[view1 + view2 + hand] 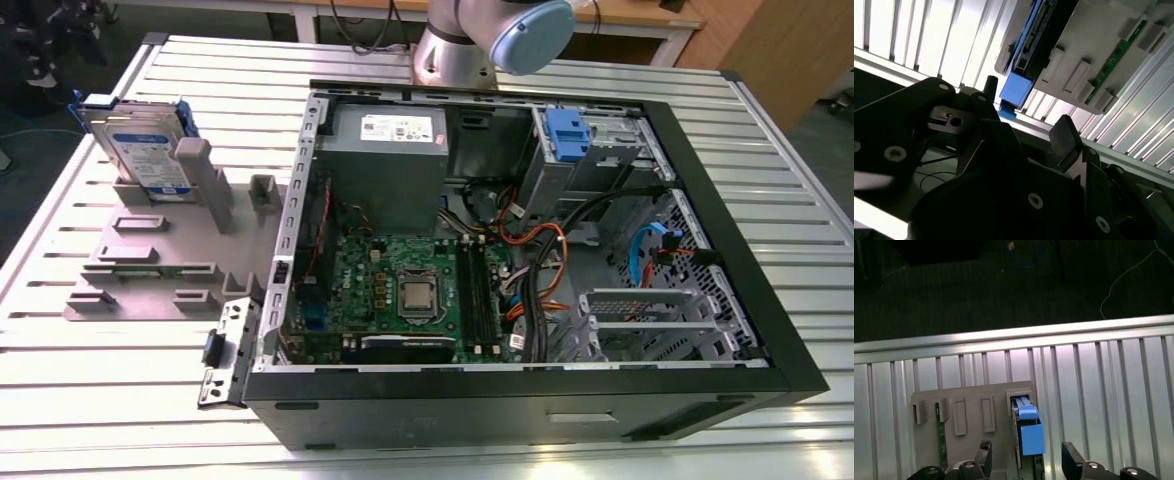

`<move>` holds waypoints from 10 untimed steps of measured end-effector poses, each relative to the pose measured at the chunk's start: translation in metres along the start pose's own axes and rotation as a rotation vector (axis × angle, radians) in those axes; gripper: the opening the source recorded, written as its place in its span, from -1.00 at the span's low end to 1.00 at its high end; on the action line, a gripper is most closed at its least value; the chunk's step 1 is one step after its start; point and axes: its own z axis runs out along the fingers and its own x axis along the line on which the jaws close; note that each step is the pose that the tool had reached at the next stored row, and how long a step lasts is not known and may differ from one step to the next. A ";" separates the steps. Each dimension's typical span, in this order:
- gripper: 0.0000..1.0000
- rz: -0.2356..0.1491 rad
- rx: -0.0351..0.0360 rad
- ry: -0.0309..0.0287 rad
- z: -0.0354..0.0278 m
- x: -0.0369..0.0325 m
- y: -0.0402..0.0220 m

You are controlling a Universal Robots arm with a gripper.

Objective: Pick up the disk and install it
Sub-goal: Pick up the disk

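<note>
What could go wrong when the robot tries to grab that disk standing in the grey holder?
The disk stands on edge in a narrow slot of the grey holder; if the open gripper closes off-centre, it may tilt or jam it. A tall post rises right beside the disk and could catch the gripper. Loose cables cross the open computer case, so the disk might snag there.

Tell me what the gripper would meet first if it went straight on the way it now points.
Most likely the disk: in the first wrist view its blue end, standing in the grey holder, sits between the open fingers of the gripper. Depth is unclear.
</note>
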 end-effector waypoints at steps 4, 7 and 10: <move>0.41 -0.037 -0.0011 0.0003 0.0074 0.0003 0.0007; 0.41 -0.074 -0.0020 0.0010 0.0128 0.0005 0.0012; 0.41 -0.087 -0.0024 0.0013 0.0184 0.0007 0.0018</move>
